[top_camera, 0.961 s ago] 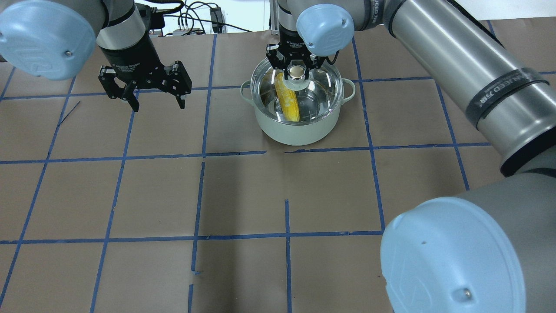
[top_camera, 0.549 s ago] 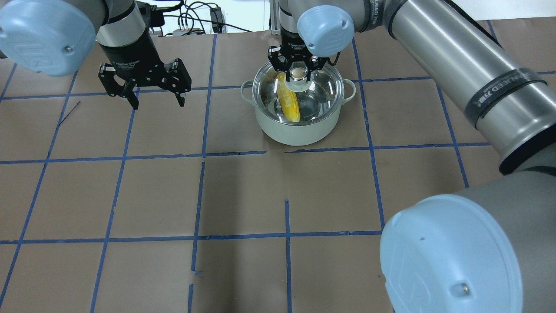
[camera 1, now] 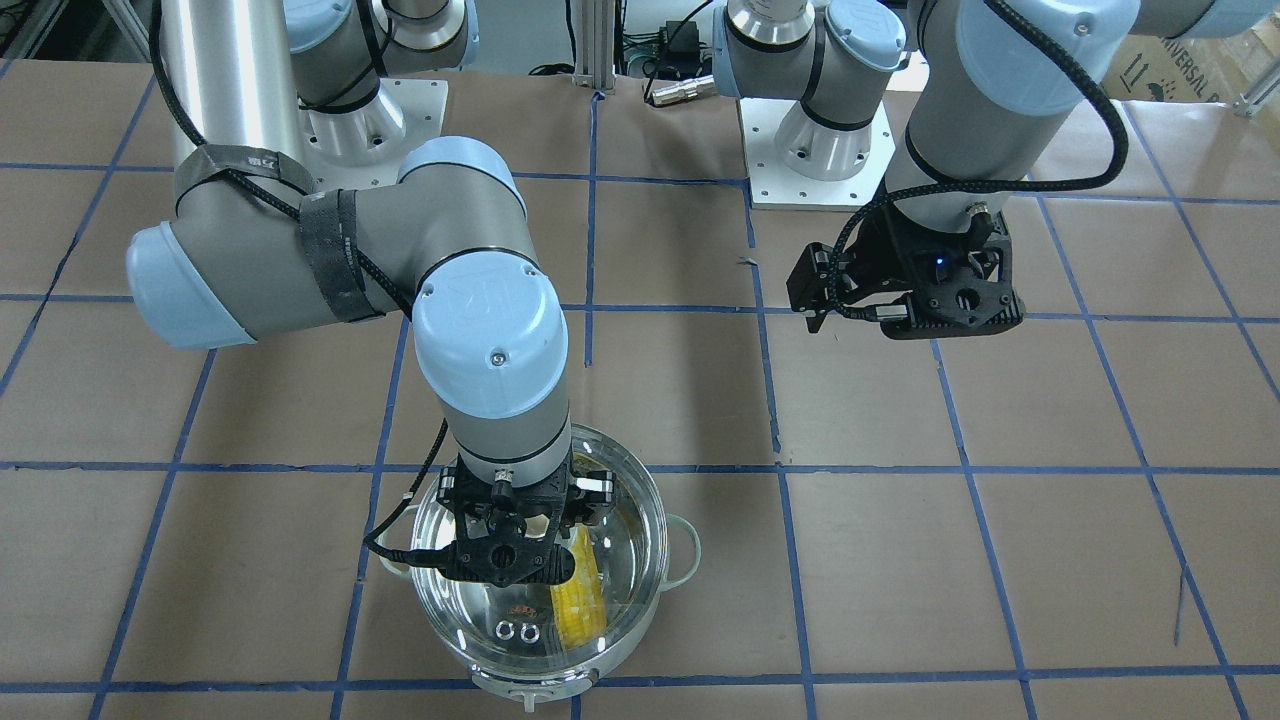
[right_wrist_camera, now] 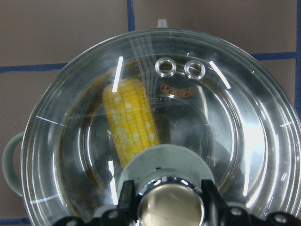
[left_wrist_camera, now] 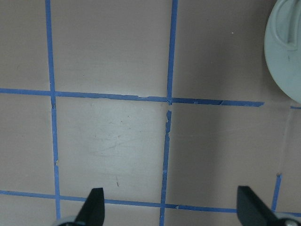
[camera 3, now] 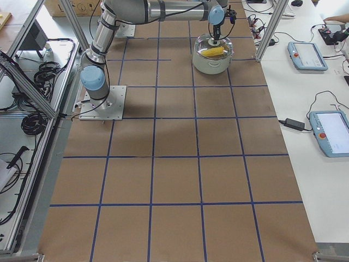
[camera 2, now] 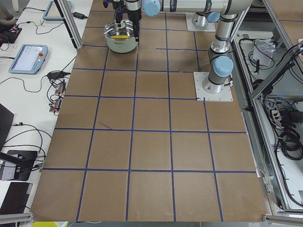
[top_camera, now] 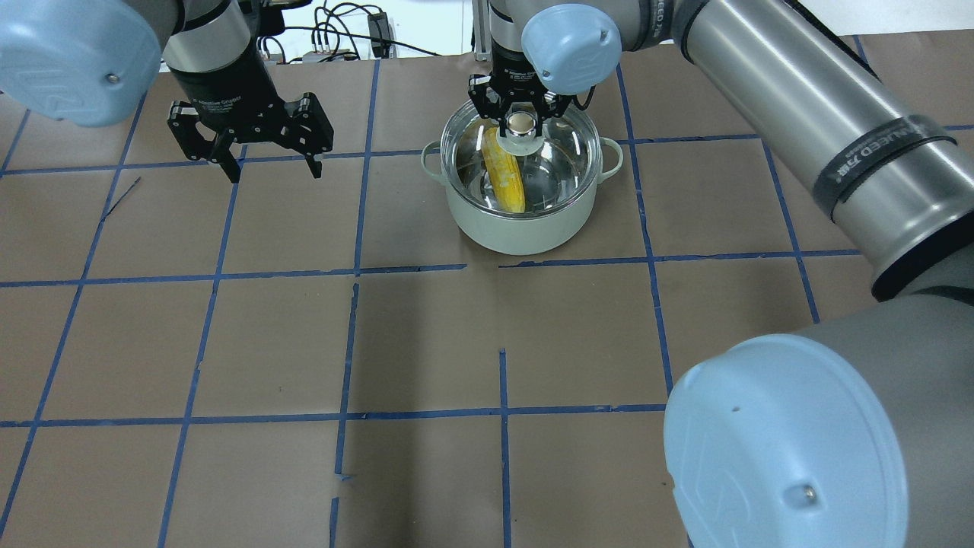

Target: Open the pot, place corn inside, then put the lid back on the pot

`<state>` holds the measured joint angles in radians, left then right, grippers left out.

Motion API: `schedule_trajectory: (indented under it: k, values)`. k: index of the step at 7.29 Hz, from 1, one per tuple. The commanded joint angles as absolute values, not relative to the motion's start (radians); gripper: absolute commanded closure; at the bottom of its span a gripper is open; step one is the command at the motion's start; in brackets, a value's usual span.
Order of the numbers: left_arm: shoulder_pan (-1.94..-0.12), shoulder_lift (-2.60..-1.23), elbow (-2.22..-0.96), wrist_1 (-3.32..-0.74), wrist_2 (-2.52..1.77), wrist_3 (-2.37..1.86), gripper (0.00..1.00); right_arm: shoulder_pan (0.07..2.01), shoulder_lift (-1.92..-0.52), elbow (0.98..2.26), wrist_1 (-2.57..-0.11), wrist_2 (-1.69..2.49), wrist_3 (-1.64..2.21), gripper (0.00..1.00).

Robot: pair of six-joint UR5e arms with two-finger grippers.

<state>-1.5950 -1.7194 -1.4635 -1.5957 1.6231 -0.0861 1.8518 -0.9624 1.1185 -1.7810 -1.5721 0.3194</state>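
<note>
The pot [top_camera: 521, 228] stands at the table's far middle, pale outside and shiny inside. The corn [top_camera: 506, 175] lies inside it, seen through the lid [top_camera: 559, 156]. The clear glass lid rests on the pot's rim. My right gripper [top_camera: 520, 122] is shut on the lid's knob [right_wrist_camera: 169, 207], with a finger on each side. The right wrist view shows the corn [right_wrist_camera: 131, 125] under the lid [right_wrist_camera: 244, 122]. My left gripper [top_camera: 272, 173] hangs open and empty over bare table, left of the pot. The pot's edge shows in the left wrist view [left_wrist_camera: 284, 52].
Brown paper with blue tape lines covers the table [top_camera: 426, 342]. The pot's loop handles [top_camera: 612, 156] stick out at the sides. Cables [top_camera: 335, 38] lie beyond the table's far edge. My right arm's big links [top_camera: 791, 91] reach over the table's right half.
My right gripper has kept hold of the lid on the pot's rim. My left gripper has drifted slightly toward the far edge, still open.
</note>
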Motion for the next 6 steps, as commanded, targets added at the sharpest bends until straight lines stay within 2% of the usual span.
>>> schedule_trajectory:
  k: [1,2,3,5,6]
  values:
    - [-1.594,-1.712,-1.463,-1.591,1.62,-0.084,0.0,1.852,-0.96,1.118,-1.781,-1.572,0.321,0.9]
    - [-1.594,-1.709,-1.463,-1.591,1.62,-0.086,0.0,1.852,-0.96,1.12,-1.781,-1.572,0.321,0.88]
    - [-1.595,-1.704,-1.463,-1.591,1.621,-0.084,0.0,1.852,-0.96,1.121,-1.781,-1.577,0.324,0.48]
    - [-1.594,-1.701,-1.477,-1.591,1.618,-0.074,0.0,1.852,-0.962,1.12,-1.779,-1.577,0.327,0.29]
    - [-1.594,-1.701,-1.471,-1.589,1.618,-0.074,0.0,1.852,-0.963,1.118,-1.779,-1.575,0.328,0.14]
